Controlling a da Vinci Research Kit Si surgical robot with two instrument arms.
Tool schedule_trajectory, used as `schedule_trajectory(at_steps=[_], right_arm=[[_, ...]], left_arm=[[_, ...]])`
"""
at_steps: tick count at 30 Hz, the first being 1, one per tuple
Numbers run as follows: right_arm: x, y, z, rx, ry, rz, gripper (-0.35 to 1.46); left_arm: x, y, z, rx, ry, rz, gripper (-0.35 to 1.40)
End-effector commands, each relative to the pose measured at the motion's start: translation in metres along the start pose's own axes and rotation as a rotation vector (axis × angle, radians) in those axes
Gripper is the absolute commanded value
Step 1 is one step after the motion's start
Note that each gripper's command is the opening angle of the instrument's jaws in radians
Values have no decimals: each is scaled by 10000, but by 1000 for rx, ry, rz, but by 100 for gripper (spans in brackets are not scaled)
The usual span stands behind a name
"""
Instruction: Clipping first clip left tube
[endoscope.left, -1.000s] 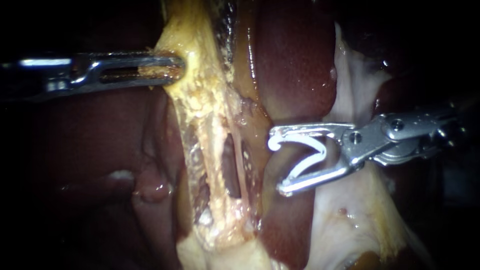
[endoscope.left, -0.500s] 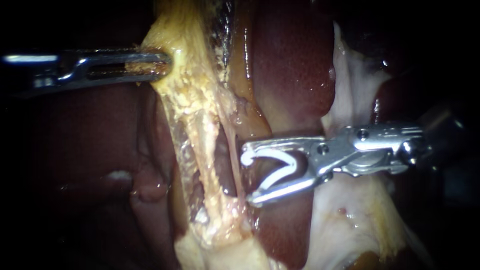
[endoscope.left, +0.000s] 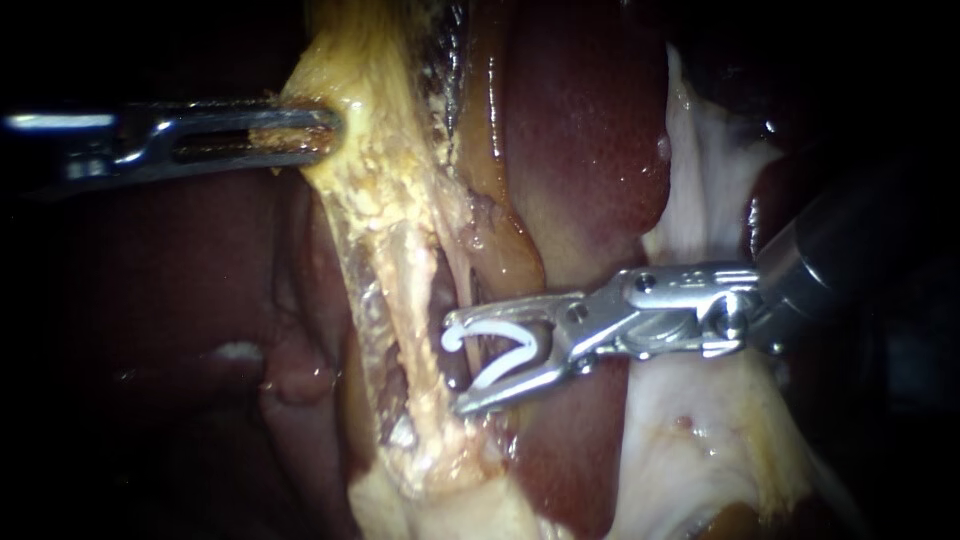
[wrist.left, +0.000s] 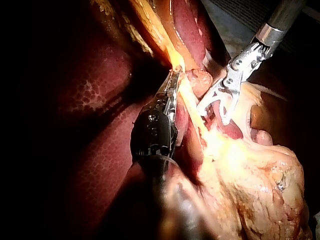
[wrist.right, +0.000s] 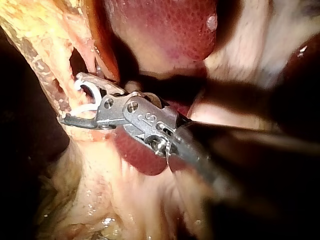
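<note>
**Clip may bite only part of the tube**

The right instrument (endoscope.left: 455, 366) hand grasps an open white clip (endoscope.left: 488, 328), with the pale tube (endoscope.left: 462, 285) at its tips. Closing now risks a partial bite. The left instrument (endoscope.left: 325, 132) hand is clenched on yellow tissue (endoscope.left: 370, 200); a slip there would slacken the tube.

Place: surgical lab bench | Signs: bare liver (endoscope.left: 590, 130) and yellow tissue (endoscope.left: 380, 190) under a close light, darkness around | Tools: thin steel left instrument (endoscope.left: 333, 130) gripping that tissue, right instrument (endoscope.left: 456, 366) carrying a white clip (endoscope.left: 497, 352) between its jaws
</note>
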Motion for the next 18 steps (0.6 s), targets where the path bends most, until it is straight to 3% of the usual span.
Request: schedule_trajectory(at_steps=[1, 8, 18], right_arm=[[-1, 1, 2, -1, 0, -1, 58], [-7, 10, 15, -12, -33, -1, 58], [-17, 21, 38, 2, -42, -10, 58]], left_arm=[[0, 0, 0, -1, 0, 0, -35], [0, -2, 0, -2, 0, -1, -35], [0, -3, 0, -3, -1, -1, -35]])
